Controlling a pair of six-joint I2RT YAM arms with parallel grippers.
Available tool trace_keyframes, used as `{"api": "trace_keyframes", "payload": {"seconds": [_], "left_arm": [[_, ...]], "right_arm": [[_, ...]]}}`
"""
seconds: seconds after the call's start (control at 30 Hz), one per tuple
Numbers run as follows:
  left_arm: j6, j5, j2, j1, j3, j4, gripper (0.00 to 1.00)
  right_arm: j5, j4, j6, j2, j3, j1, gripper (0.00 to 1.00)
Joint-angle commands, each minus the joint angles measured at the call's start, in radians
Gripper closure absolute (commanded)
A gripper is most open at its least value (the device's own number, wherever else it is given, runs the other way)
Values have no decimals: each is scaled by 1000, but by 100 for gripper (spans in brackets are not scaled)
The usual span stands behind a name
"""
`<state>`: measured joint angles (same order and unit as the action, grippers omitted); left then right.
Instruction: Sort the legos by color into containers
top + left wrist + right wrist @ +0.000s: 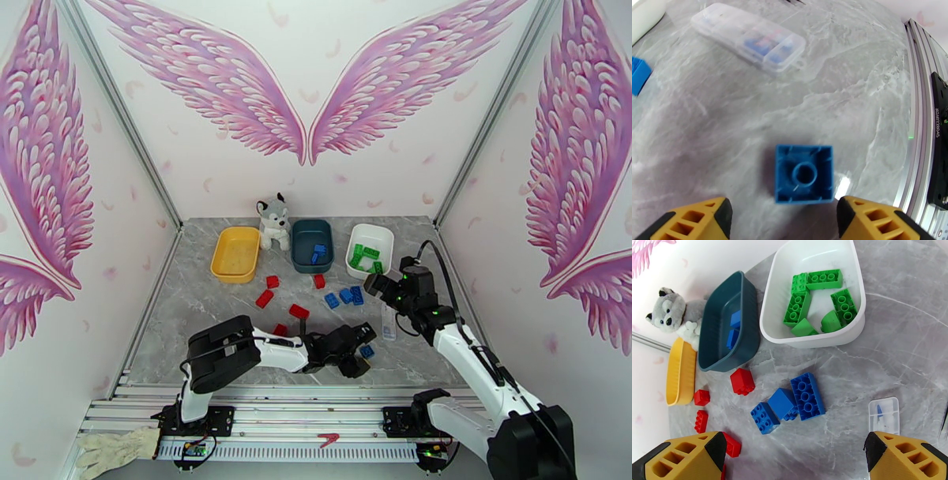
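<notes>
Grey marble table [197,296], pink wing murals on the walls behind. Three trays sit in a row along the far edge: yellow tray [235,254], teal tray [312,245], white tray [369,250], with a toy husky [273,223] between the first two.

- White tray holds the green bricks [817,299]. Teal tray has a couple of blue ones. Yellow tray looks empty, so presumably it is meant for red.
- Red bricks [742,381] lie scattered mid-table on the yellow tray's side. A cluster of blue bricks [805,396] lies in front of the teal and white trays.
- Left gripper [784,215] is low over a lone blue brick [804,173] near the near edge. The brick lies upside down, hollow side up. The fingers are apart, one on each side, not gripping. They look lined up to close on its flat walls.
- Right gripper [794,447] hangs above the blue cluster with its fingers spread wide, holding nothing — likely lining up its own pick.
- Clear case [750,37] lies on the table beyond the lone brick, apart from it.

Likely next: pinch the brick and carry it to the teal tray.
</notes>
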<state>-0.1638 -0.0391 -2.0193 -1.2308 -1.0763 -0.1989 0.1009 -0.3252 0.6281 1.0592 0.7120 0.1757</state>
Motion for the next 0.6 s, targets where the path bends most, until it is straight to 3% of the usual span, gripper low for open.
{"api": "trace_keyframes", "payload": {"seconds": [0.0,0.3,0.57], "left_arm": [[10,-75,-54,-33,-67,35,31],[-1,-100,-123,-42,-133,59,49],[-2,-120,-63,-40,-75,38,75]], "right_arm": [[2,6,9,-16,-14,-12,1],[11,11,13,-12,-19,-18,1],[19,15,17,-17,-22,-23,1]]}}
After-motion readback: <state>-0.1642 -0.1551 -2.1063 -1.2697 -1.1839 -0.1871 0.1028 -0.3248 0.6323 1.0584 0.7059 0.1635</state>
